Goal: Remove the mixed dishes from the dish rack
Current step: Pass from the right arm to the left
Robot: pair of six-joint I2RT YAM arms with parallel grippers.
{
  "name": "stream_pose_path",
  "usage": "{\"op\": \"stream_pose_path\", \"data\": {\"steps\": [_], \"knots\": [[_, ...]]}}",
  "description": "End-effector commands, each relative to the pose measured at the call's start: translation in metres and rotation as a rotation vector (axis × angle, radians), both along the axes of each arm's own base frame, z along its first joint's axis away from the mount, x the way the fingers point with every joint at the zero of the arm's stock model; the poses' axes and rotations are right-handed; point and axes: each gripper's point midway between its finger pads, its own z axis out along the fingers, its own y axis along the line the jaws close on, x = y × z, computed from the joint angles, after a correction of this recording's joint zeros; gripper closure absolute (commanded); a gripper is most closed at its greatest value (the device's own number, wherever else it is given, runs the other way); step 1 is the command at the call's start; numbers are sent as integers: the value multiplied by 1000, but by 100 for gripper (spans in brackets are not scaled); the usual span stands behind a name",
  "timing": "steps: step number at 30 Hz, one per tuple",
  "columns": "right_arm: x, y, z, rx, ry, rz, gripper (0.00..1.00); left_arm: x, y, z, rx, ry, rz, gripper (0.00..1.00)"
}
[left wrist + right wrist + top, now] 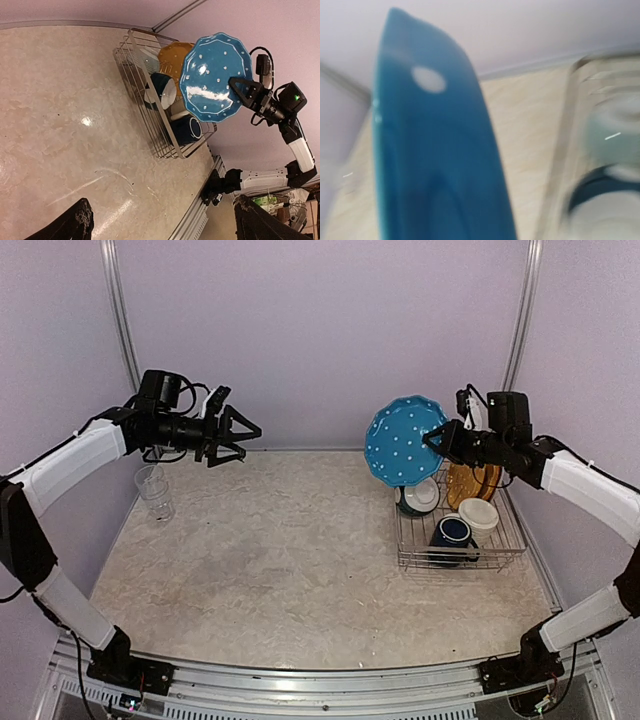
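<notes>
Top external shows the blue plate [405, 440] hanging above the far-left corner of the dish rack [490, 560]. Its disc stands upright on edge, with the spotted face turned toward the left arm. The right fingers [241, 89] pinch its rim, probably so it slides free of the dividers. The left fingers [240, 420] hang spread and empty over the desk [300, 540], near the glass tumbler [155, 492].

I see a beige marbled tabletop [300, 540]. On it, a clear glass tumbler [155, 492] stands upright near the left edge, and a silver wire dish rack [415, 538] sits far right. They're well apart.
</notes>
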Motion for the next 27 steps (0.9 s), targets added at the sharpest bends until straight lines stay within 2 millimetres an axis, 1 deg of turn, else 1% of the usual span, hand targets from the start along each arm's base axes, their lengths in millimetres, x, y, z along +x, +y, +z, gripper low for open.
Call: {"op": "stream_pose_path", "data": {"steps": [1,5,8,13,16,18,25,27], "knots": [[-15,59,71,300,-199,231,100,-18,-34,-7,-110,92,-164,7],[-22,95,65,350,-181,308,100,-23,-49,-18,-134,158,-217,8],[-28,120,61,401,-163,373,100,-26,-56,-25,-146,193,-242,8],[-35,152,59,449,-149,446,100,-31,-66,-31,-155,220,-276,11],[-38,167,58,472,-144,482,100,-32,-67,-32,-158,226,-285,15],[-40,173,58,487,-140,497,100,-32,-68,-33,-159,230,-287,19],[-45,189,56,540,-123,546,100,-31,-70,-37,-173,257,-296,42],[-46,192,55,556,-118,557,100,-30,-70,-38,-170,258,-289,45]]}}
